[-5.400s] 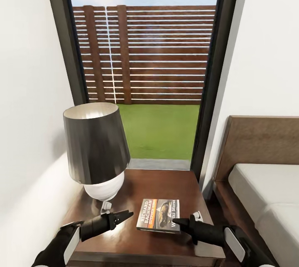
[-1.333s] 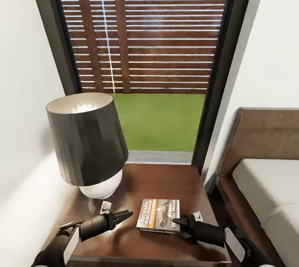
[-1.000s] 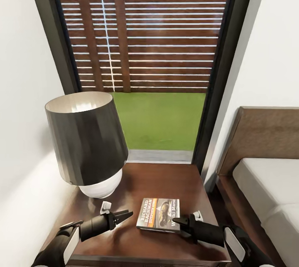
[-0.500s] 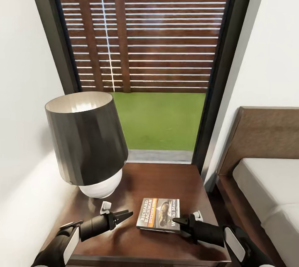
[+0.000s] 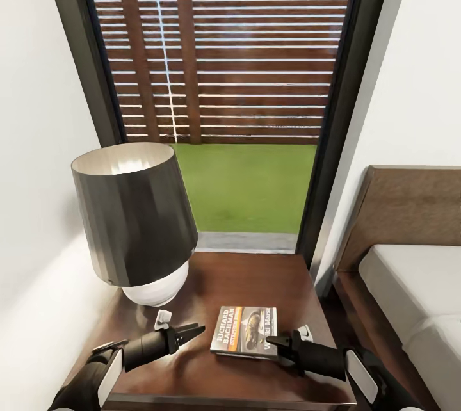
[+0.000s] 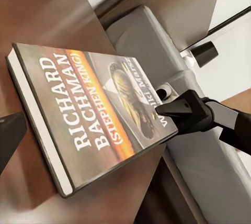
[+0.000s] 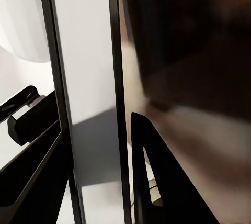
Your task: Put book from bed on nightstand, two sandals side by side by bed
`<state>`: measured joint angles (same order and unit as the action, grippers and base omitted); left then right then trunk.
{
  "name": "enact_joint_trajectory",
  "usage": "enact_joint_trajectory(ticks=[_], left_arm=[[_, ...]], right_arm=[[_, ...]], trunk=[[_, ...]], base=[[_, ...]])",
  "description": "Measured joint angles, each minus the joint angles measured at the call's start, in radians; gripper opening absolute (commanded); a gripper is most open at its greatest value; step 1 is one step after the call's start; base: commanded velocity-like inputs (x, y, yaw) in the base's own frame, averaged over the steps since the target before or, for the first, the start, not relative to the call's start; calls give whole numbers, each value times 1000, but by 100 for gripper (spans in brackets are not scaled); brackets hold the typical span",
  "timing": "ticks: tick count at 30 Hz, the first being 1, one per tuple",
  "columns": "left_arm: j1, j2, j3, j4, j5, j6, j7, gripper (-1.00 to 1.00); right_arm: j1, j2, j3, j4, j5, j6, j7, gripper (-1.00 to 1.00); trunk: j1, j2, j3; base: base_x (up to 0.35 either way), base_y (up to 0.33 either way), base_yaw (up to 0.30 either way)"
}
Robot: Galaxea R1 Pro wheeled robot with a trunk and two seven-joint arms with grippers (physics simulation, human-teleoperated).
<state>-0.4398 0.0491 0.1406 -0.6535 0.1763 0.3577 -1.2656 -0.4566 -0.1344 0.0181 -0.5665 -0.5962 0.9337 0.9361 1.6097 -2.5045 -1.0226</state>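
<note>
One book (image 5: pixel 244 331) lies flat near nightstand (image 5: pixel 256 276) front edge. Right gripper (image 5: pixel 271 340) touches its corner, grip unclear; left gripper (image 5: pixel 196 330) open, empty. Withdraw straight back.

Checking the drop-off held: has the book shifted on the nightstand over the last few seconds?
No. The book lies flat on the nightstand at the same spot, with the same gap to the lamp base and the front edge.

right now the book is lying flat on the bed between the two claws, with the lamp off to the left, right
Not quite. The book lies flat on the nightstand, not on the bed, as the head view shows. The rest holds: it sits between the left claw and the right claw, with the lamp to the left.
</note>
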Motion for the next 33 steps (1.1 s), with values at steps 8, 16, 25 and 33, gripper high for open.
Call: enact_joint_trajectory(ticks=[8, 16, 25, 33], left_arm=[[0, 0, 0, 0, 0, 0, 0, 100], [0, 0, 0, 0, 0, 0, 0, 100], [0, 0, 0, 0, 0, 0, 0, 100], [0, 0, 0, 0, 0, -1, 0, 100]], right_arm=[[0, 0, 0, 0, 0, 0, 0, 100], [0, 0, 0, -1, -5, 3, 2, 100], [0, 0, 0, -1, -5, 3, 1, 100], [0, 0, 0, -1, -6, 2, 1, 100]], trunk=[[0, 0, 0], [0, 0, 0], [0, 0, 0], [0, 0, 0]], base=[[0, 0, 0], [0, 0, 0], [0, 0, 0], [-45, 0, 0]])
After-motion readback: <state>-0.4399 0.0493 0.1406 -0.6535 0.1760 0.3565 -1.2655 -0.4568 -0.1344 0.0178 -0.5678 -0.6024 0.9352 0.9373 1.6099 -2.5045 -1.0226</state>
